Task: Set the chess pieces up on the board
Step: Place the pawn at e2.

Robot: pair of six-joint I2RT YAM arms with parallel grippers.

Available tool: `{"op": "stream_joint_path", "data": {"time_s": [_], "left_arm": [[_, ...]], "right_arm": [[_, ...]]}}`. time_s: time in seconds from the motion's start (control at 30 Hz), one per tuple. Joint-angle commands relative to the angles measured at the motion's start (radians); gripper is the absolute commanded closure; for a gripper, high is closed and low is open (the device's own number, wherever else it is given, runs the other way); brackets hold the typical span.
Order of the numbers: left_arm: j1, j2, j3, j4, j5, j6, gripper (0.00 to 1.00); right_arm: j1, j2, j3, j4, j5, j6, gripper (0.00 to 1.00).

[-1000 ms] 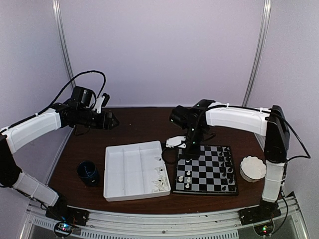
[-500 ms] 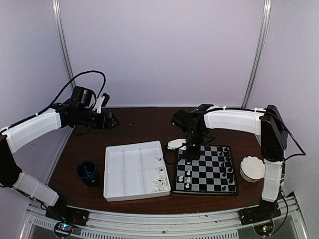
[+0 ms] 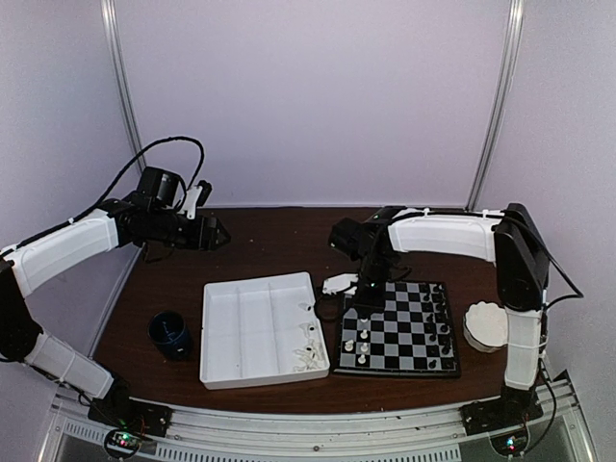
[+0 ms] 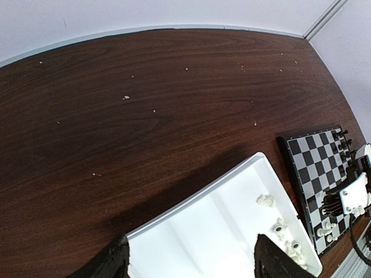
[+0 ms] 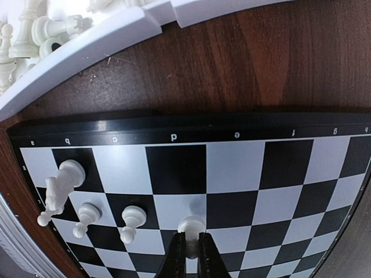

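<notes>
The board (image 5: 243, 174) fills the right wrist view, its lettered rim toward the tray. My right gripper (image 5: 188, 246) is shut on a white pawn (image 5: 191, 225), held just over a white square in the d file, second row. Whether its base touches the square I cannot tell. Four white chess pieces (image 5: 87, 217) stand to its left on the board. From above, the right gripper (image 3: 364, 289) hangs over the far left part of the board (image 3: 404, 332). My left gripper (image 4: 191, 263) is open and empty, high over the tray's far edge; from above, this left gripper (image 3: 214, 233) is at the back left.
The white compartmented tray (image 3: 252, 332) lies left of the board, with several white pieces (image 3: 308, 354) in its near right corner. Black pieces (image 3: 442, 318) line the board's right edge. A dark blue cup (image 3: 170, 332) stands left of the tray, and a white bowl (image 3: 488, 324) right of the board.
The right arm's elbow and forearm have swung a little to the left while its gripper stayed over the board's far left part with the pawn. The left arm has not moved.
</notes>
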Motion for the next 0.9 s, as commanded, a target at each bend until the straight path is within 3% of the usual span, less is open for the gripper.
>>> {"op": "stream_joint_path", "data": {"time_s": [0.0, 0.33, 0.53, 0.87], "left_arm": [[0.008, 0.009, 0.034, 0.026, 0.006, -0.004, 0.26], [0.008, 0.009, 0.034, 0.026, 0.007, -0.004, 0.26], [0.007, 0.008, 0.034, 0.026, 0.005, -0.002, 0.26], [0.008, 0.012, 0.035, 0.026, 0.014, -0.005, 0.26]], "right_arm": [[-0.002, 0.019, -0.006, -0.004, -0.019, 0.001, 0.96], [0.001, 0.024, -0.022, 0.001, -0.016, 0.001, 0.95], [0.002, 0.008, -0.01, -0.018, -0.018, 0.01, 0.77], [0.025, -0.089, 0.188, -0.127, -0.039, 0.008, 0.71]]}}
